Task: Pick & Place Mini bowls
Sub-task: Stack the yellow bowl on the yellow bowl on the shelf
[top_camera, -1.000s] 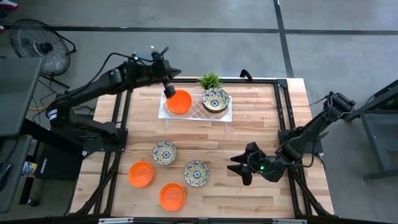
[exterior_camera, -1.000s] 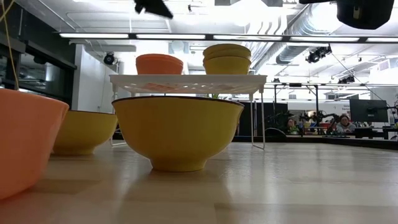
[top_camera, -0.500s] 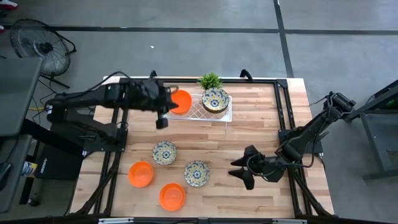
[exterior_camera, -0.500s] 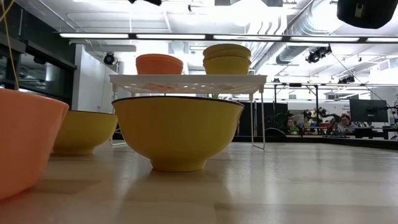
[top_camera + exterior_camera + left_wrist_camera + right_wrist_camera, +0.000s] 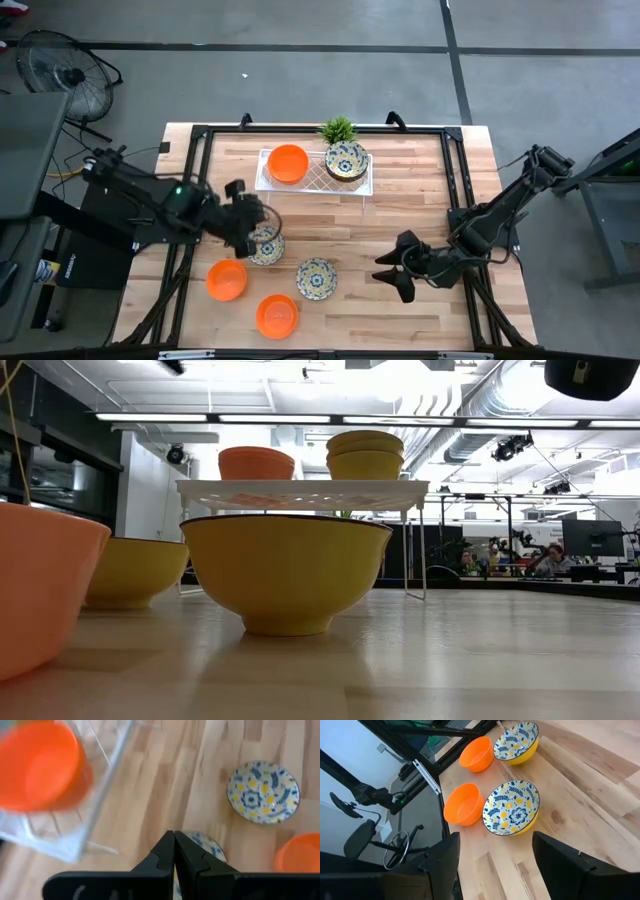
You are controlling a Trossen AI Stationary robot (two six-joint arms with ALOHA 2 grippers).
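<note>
On the white lattice tray stand an orange bowl and a floral bowl; the low view shows two stacked there. On the table rest two floral bowls and two orange ones. My left gripper hangs shut in the air over the left floral bowl, touching nothing. My right gripper waits open near the table's right near part, facing the floral bowl.
A small green potted plant stands behind the tray at the far edge. Black frame rails run along the table's left and right sides. Bare wood lies between the tray and the near bowls.
My left gripper has drawn back from the orange bowl on the tray, toward the table's near left, and now hangs over the left floral bowl. The orange bowl has stayed on the tray.
</note>
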